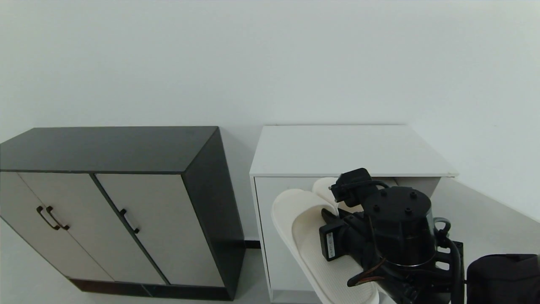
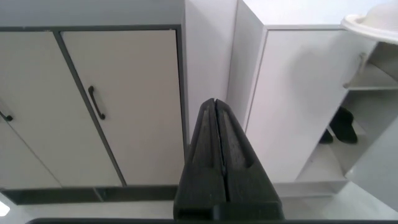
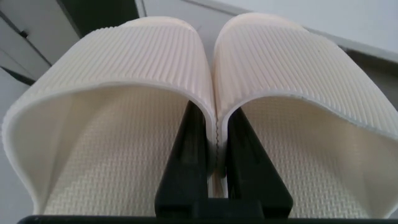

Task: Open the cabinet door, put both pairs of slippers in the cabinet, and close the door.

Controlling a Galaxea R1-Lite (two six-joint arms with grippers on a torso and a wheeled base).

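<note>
A pair of cream ribbed slippers (image 3: 155,68) hangs side by side from my right gripper (image 3: 215,124), which is shut on their two inner walls pressed together. In the head view the slippers (image 1: 303,228) and right gripper (image 1: 327,217) are held in front of the white cabinet (image 1: 346,147), at about its upper-shelf height. The cabinet's right half stands open, showing shelves (image 2: 373,81). A dark pair of slippers (image 2: 341,126) lies on its lower shelf. My left gripper (image 2: 215,109) is shut and empty, out in front of the two cabinets, pointing toward the gap between them.
A black cabinet (image 1: 126,147) with grey doors and dark handles (image 1: 128,220) stands to the left of the white one, doors closed. A narrow gap separates the two. Both cabinets stand against a plain white wall, on a pale floor.
</note>
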